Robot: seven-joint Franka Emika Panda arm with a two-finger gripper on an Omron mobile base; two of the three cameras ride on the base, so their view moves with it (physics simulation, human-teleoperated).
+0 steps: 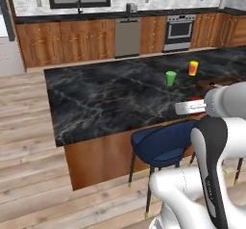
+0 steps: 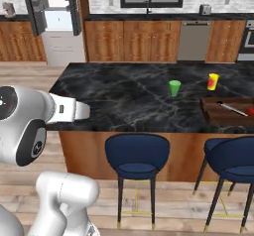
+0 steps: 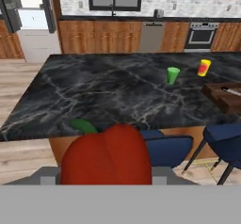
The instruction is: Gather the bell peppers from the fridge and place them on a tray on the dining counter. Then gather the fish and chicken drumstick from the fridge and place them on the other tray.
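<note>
Close up, a glossy red pepper (image 3: 107,155) with a green stem is being gripped by the gripper (image 3: 106,173), fingers hidden beside it.

Most of the dark marble counter (image 2: 124,96) is bare, so the whole left and middle of the right base frame is open for passing over. Stuff in the way sits right of center: a green cup (image 2: 174,88), a yellow cup (image 2: 213,81) further right, and a wooden tray (image 2: 225,112) at the right edge. Blue stools (image 2: 137,158) crowd the near counter edge, lower middle.
</note>
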